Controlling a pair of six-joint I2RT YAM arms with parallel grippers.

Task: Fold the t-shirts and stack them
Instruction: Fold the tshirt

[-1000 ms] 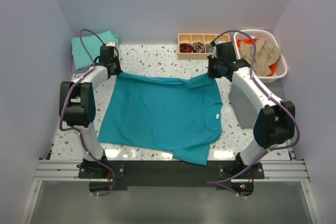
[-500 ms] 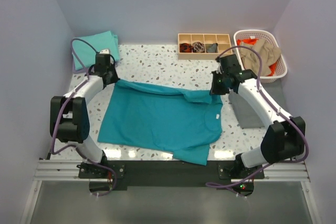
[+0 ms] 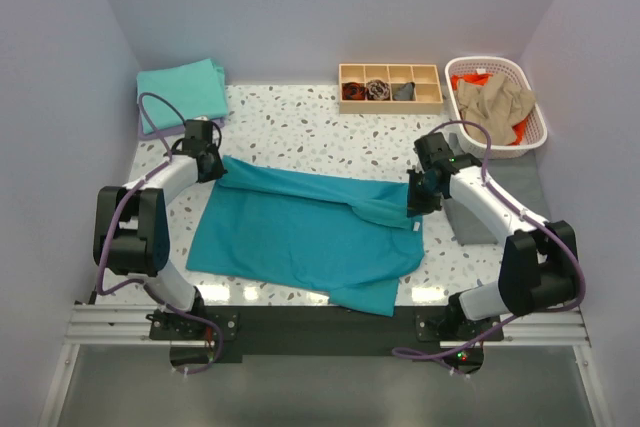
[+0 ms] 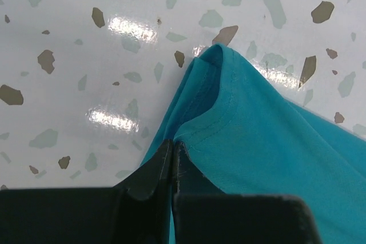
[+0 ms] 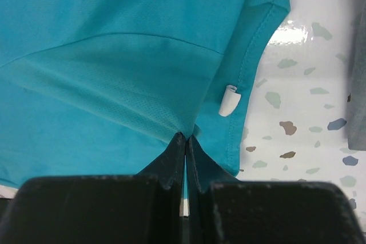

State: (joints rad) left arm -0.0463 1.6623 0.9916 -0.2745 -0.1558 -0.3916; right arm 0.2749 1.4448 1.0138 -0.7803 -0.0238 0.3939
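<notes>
A deep teal t-shirt lies spread on the speckled table, its far edge lifted and folded toward me. My left gripper is shut on the shirt's far left corner, seen in the left wrist view pinching the hem. My right gripper is shut on the far right part near the collar; the right wrist view shows fabric caught between the fingers and a white tag. A folded aqua-green shirt lies at the back left. Tan and orange shirts fill the basket.
A white lattice basket stands at the back right. A wooden four-compartment tray sits at the back centre. A grey folded cloth lies right of the teal shirt, under my right arm. Walls close in on both sides.
Both grippers have moved toward the near edge, dragging the teal shirt's far edge over the rest of the shirt. The fold has grown wider.
</notes>
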